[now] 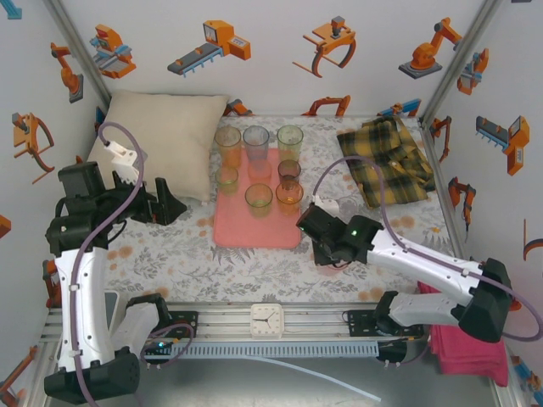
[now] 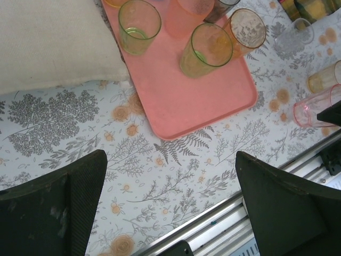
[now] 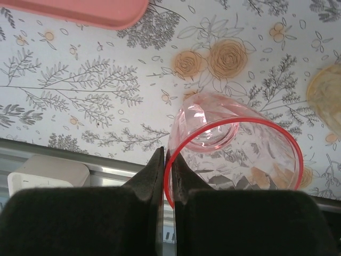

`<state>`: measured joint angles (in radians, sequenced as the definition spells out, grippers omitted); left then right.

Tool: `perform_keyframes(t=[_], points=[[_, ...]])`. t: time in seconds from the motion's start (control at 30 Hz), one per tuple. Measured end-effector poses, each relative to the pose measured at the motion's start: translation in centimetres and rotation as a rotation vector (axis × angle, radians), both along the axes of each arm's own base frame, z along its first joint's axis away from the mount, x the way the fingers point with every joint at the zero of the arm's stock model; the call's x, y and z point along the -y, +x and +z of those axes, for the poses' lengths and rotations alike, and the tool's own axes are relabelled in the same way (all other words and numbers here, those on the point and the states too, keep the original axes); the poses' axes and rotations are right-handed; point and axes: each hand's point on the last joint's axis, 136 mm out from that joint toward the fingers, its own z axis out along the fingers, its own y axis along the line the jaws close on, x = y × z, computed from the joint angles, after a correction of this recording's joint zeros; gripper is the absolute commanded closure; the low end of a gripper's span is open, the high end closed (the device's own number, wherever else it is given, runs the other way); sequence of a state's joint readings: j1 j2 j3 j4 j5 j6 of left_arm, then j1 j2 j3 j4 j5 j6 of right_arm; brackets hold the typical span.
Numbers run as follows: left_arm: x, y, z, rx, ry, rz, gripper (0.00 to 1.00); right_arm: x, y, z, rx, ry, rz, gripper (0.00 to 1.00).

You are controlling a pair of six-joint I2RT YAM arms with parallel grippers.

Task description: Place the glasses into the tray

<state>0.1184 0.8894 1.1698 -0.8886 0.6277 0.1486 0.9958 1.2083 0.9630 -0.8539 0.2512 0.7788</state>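
Right gripper [image 3: 166, 160] pinched shut on rim wall of pink glass [image 3: 213, 128], held off table beside tray [image 1: 254, 231] corner nearest right arm. Glass to be lifted clear of lip, set upright on bare near half. Other glasses [image 1: 259, 197] crowded at far end, to be avoided. Yellow glass [image 2: 322, 80] close beside. Left gripper [image 2: 170, 160] spread wide, empty
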Motion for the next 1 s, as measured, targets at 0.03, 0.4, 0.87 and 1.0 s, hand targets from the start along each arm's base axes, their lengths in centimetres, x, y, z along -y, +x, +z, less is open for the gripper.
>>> perform_keyframes(t=[0.03,0.4,0.87,1.0], points=[[-0.1,0.0,-0.1,-0.003,0.004,0.003,0.01,-0.5,0.3,0.1,0.003,-0.002,0.011,0.96],[-0.4,0.1,-0.2,-0.004,0.009,0.015,0.01,-8.4,4.0,2.5,0.056,0.038,0.146,0.96],[-0.6,-0.2,-0.5,0.004,0.038,0.014,0.0,-20.1,6.4,3.6,0.082,0.099,0.337,0.96],[-0.7,-0.4,-0.9,-0.007,0.058,0.001,0.0,-22.3,7.0,3.5,0.088,0.115,0.363,0.96]])
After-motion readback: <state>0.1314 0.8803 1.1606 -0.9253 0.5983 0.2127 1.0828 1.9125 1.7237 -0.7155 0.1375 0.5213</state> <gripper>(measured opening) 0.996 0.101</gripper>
